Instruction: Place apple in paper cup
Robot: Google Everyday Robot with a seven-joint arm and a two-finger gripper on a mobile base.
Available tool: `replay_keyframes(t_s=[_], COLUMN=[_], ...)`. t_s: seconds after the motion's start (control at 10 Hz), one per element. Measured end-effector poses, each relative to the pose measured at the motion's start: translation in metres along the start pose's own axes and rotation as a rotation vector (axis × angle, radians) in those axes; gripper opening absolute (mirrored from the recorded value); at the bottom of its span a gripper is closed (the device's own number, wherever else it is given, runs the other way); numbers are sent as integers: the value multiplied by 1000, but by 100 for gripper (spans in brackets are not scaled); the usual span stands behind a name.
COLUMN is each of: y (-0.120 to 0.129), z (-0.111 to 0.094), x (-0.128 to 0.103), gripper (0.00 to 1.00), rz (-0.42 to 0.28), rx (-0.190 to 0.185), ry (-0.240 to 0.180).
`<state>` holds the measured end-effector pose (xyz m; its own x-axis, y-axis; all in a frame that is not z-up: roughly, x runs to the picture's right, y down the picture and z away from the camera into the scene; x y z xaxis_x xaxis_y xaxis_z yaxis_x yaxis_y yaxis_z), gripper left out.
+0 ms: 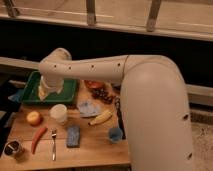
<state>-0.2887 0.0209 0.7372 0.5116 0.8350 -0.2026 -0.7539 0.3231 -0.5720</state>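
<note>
The apple [34,118], small, yellow-orange with a red blush, lies on the wooden table at the left. Just to its right stands the white paper cup [59,113], upright, with nothing showing in it. My gripper [46,92] hangs at the end of the white arm over the green tray, behind and above the cup and apart from the apple. Its jaws stand open and hold nothing.
A green tray [72,92] sits at the back left. A red chili [38,138], fork [53,144], blue sponge [73,135], banana [101,118], blue cup [115,134], metal cup [13,148], grapes [102,93] and blue cloth [89,107] crowd the table. My arm spans the right side.
</note>
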Motion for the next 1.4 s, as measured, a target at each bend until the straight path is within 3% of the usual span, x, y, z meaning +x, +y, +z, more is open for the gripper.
replay_keyframes(t_s=[0.2, 0.5, 0.9, 1.4], y=[39, 66, 66, 64], z=[23, 49, 70, 74], x=[-3, -2, 2, 3], gripper=[60, 60, 60, 60], rz=[-29, -57, -40, -29], rx=[-16, -45, -95, -104], ry=[21, 43, 38, 41])
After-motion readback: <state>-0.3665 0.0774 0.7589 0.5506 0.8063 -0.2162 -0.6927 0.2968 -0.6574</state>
